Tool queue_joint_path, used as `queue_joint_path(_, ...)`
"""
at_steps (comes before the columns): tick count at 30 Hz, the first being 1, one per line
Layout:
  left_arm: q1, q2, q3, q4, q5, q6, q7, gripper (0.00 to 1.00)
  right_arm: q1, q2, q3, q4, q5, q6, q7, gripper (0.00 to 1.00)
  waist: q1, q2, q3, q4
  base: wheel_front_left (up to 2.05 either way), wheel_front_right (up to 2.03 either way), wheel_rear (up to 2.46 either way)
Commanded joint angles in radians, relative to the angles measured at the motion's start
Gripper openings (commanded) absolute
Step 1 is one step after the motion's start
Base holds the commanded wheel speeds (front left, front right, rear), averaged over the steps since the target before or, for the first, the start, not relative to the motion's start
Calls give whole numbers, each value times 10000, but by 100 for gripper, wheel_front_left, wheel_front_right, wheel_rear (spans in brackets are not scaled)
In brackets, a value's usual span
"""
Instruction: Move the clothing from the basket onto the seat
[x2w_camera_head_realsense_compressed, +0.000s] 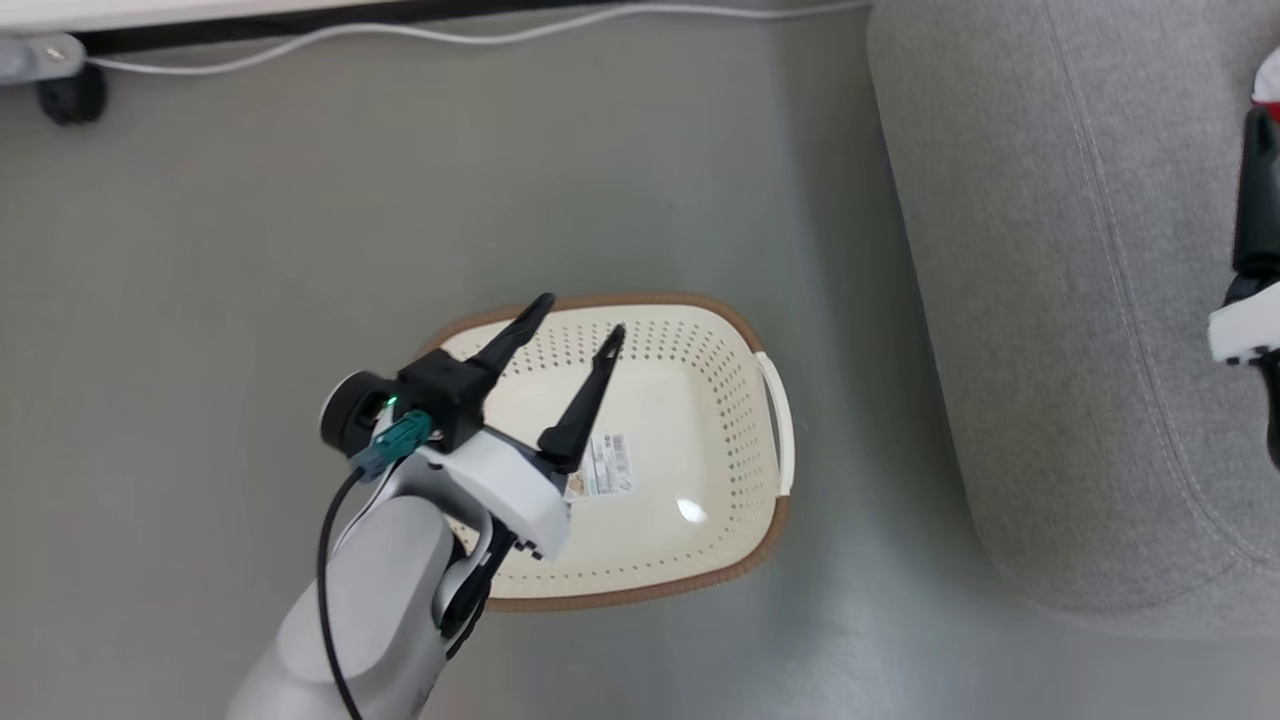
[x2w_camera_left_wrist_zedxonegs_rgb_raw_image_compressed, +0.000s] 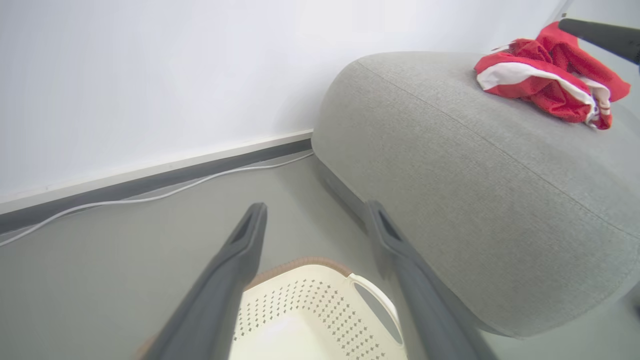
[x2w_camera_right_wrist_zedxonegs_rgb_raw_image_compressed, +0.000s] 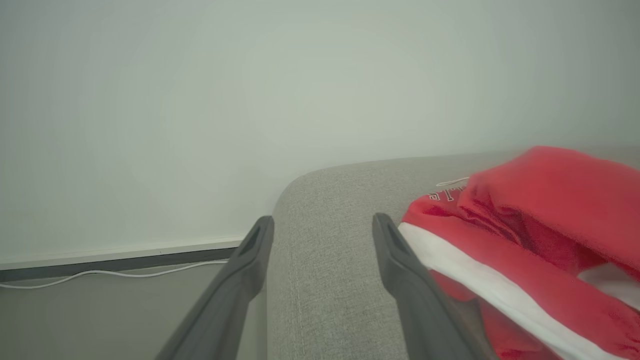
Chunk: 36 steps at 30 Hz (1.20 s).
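left end effector (x2w_camera_head_realsense_compressed: 581, 314) spread wide, empty | right end effector (x2w_camera_right_wrist_zedxonegs_rgb_raw_image_compressed: 322, 219) spread, empty

Your head camera looked down on the basket (x2w_camera_head_realsense_compressed: 720, 400) and sofa (x2w_camera_head_realsense_compressed: 1050, 350), while both low wrist cameras shared the sofa's rounded end.

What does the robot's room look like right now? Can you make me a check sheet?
Surface: smooth grey floor.
Job's things: basket on the floor, no clothes inside, just a sticker; red clothes bunched on the sofa.
Clutter: nothing seen.
Grippers: left gripper open above the basket; right gripper open beside the clothes.
Cables: white cable along the wall's foot.
Surroundings: white wall, black wheel.
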Motion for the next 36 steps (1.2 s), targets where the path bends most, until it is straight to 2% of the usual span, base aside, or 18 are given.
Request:
queue_joint_path(1,315,95,653,-174,154,-2,-49,100,464,-90,294,-377,66,27,-60,100,0,0,-631,512,0,0,0)
queue_joint_path(6,960,2,1855,-161,378,161,-49,100,949,123,762,-670,179,27,-60,100,0,0,-1380,1005,0,0,0)
queue_joint_path(7,960,2,1855,-161,378,161,-49,100,949,123,762,-670,179,27,-60,100,0,0,-1380,1005,0,0,0)
queue_joint_path(8,1228,-31,2359,-186,496,244,-49,100,1194,216,978,-758,194,27,-60,100,0,0,-1679,1197,0,0,0)
queue_joint_path(11,1632,-63,3039,-223,715,360,-49,100,1587,373,1164,-861,185,27,-60,100,0,0,-2097,1458,0,0,0)
queue_joint_path(20,2851,-59,4933,-522,1301,464,-49,100,2798,979,1169,-1159,95,27,-60,100,0,0,-3167,1896,0,0,0)
queue_joint_path(27,3840,-170,5891,-776,1698,381,-49,100,3879,1463,1347,-1426,-190,27,-60,100,0,0,-3918,1989,0,0,0)
queue_joint_path(36,4891,-439,6560,-1317,2124,399,-49,100,4984,1973,1418,-1611,-490,27,-61,100,0,0,-4493,1960,0,0,0)
